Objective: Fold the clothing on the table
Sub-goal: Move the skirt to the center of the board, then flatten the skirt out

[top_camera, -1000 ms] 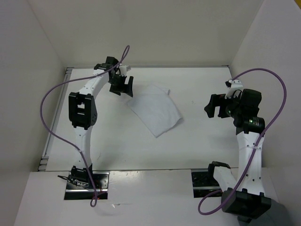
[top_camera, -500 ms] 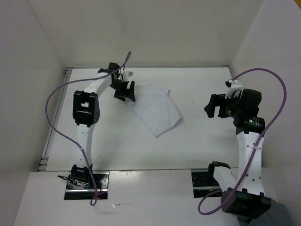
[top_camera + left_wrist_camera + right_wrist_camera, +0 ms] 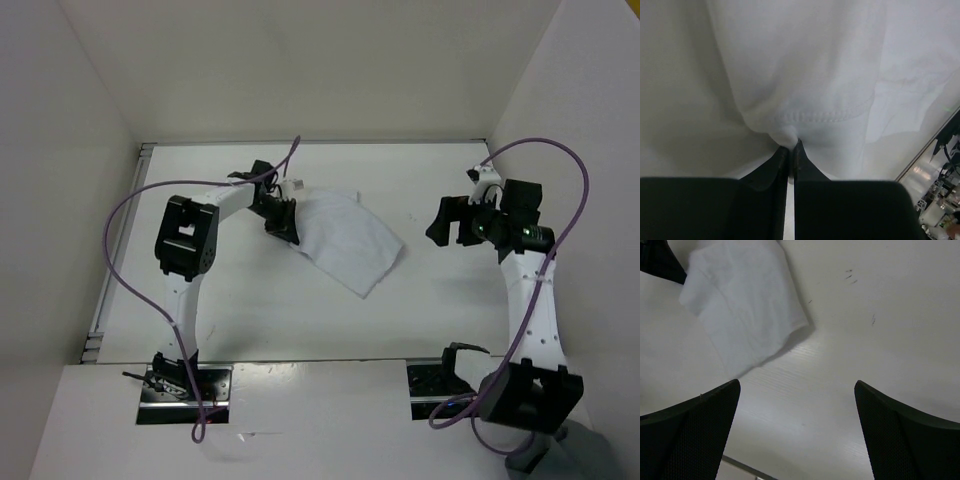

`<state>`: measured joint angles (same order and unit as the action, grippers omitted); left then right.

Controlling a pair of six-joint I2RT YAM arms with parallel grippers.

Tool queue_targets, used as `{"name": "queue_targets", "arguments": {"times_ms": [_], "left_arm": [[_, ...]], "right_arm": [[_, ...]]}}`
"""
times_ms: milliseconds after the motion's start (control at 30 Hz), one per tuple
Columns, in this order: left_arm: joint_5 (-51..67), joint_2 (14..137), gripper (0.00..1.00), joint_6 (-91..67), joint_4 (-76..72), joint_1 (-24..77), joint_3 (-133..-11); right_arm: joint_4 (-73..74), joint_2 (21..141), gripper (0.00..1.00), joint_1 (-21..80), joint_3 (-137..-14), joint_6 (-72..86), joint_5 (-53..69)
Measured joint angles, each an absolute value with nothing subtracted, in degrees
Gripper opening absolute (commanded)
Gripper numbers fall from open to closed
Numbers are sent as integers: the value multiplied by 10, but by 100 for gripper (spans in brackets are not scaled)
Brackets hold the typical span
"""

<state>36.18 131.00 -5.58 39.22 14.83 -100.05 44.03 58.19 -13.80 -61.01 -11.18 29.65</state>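
White matte table point(image 3: 300, 320) is seen from above, with both arm bases bolted at its near edge. Past mid-table, the clothing point(image 3: 350, 240) is laid flat, its long axis slanting from far left to near right. Its left hem is pinched between the closed jaws of the left gripper point(image 3: 283, 222), so the garment lies to that gripper's right. The right gripper point(image 3: 448, 222) is held with jaws wide apart, well clear of the cloth's right side, gripping nothing. White wall panels are seen beyond.
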Motion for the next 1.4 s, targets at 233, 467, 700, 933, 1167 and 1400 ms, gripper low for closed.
{"name": "queue_targets", "arguments": {"times_ms": [233, 467, 700, 933, 1167, 1400], "left_arm": [[359, 1138, 0, -218, 223, 187, -734], [325, 1030, 0, -384, 70, 189, -606], [298, 1032, 0, -448, 15, 194, -607], [296, 1059, 0, -456, 8, 194, -630], [296, 1068, 0, -455, 9, 194, -635], [290, 1072, 0, -452, 19, 194, -655]], "right_arm": [[459, 749, 100, -22, -658, -98, 317], [469, 940, 100, 0, -716, -73, 297], [479, 986, 100, 0, -705, -55, 268], [478, 1033, 75, 4, -699, -45, 267], [508, 1159, 18, 8, -743, -41, 338], [486, 1173, 0, 10, -774, -22, 327]]}}
